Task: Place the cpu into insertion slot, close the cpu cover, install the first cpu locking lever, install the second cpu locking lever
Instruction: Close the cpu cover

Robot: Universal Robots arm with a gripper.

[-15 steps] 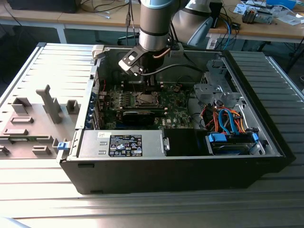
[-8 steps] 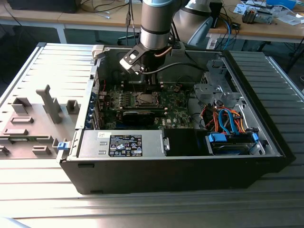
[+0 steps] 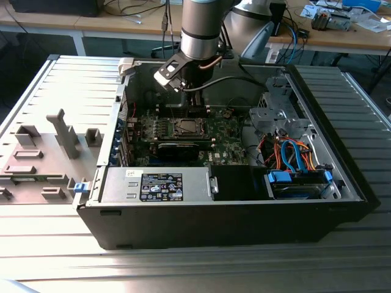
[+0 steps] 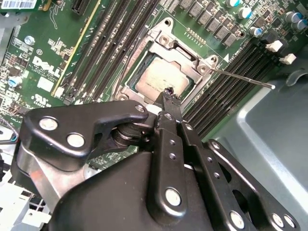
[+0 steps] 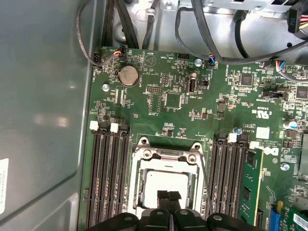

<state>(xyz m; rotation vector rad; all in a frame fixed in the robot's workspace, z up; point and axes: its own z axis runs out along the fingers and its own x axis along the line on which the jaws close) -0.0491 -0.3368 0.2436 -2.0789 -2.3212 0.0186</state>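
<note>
The jaws are being held together, with nothing seen between them, and the tip of the gripper (image 4: 168, 93) is being held at one edge of the cpu (image 4: 160, 78), touching it or nearly so. The cpu is being carried flat in the insertion slot (image 5: 141, 183), and it is being framed by the silvery cpu cover (image 5: 166, 156) lying around it. A thin locking lever (image 4: 240, 78) is being left sticking out free above the long black memory slots (image 4: 231, 94). In the upper middle of the exterior view, the arm (image 3: 201, 24) is being held upright over the green board (image 3: 229, 131) inside the open computer case (image 3: 244, 213).
</note>
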